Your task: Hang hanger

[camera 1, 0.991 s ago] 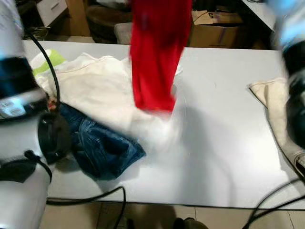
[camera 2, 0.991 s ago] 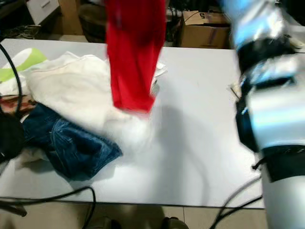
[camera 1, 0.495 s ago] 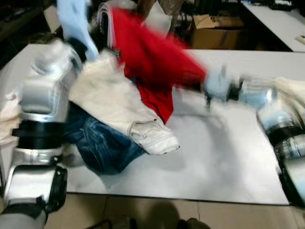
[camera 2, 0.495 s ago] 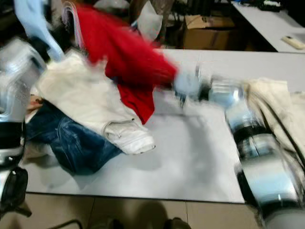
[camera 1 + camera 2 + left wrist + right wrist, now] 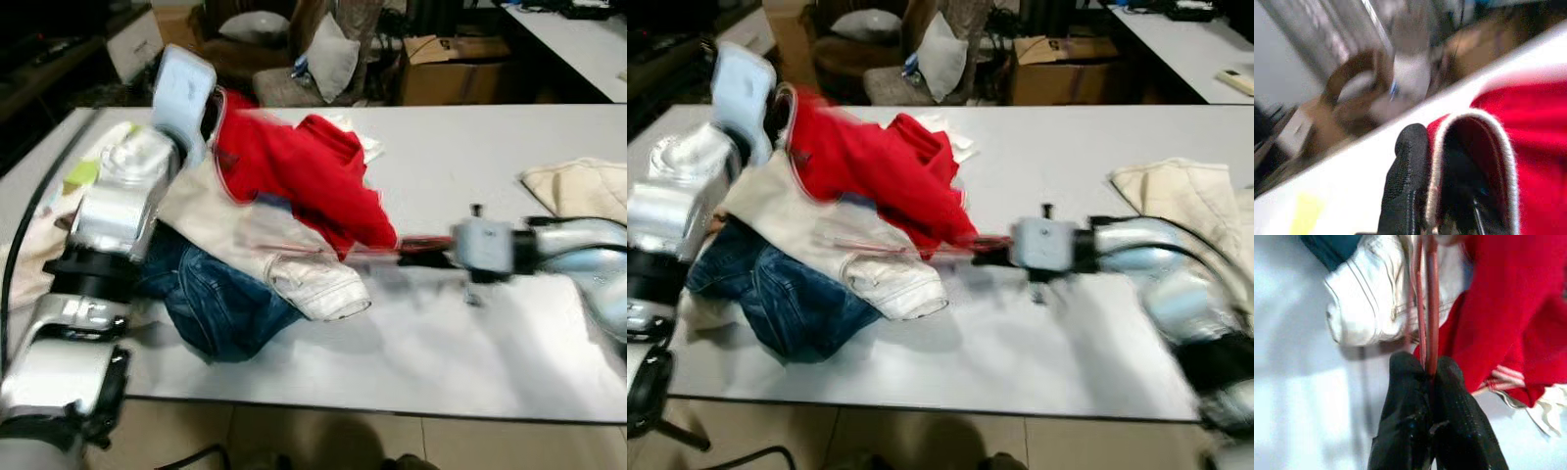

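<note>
Right wrist view shows the right gripper pinched on the thin red hanger: stiff, light, slippery, best held there. Beyond, the left gripper seems clamped on the soft red garment's collar, above the table.

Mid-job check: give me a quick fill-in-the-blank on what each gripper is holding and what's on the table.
The right gripper is shut on a thin ____ hanger.
The left gripper holds the white-trimmed edge of a ____ garment.
Under the white garment lie blue ____.
Missing words: red; red; jeans.
</note>
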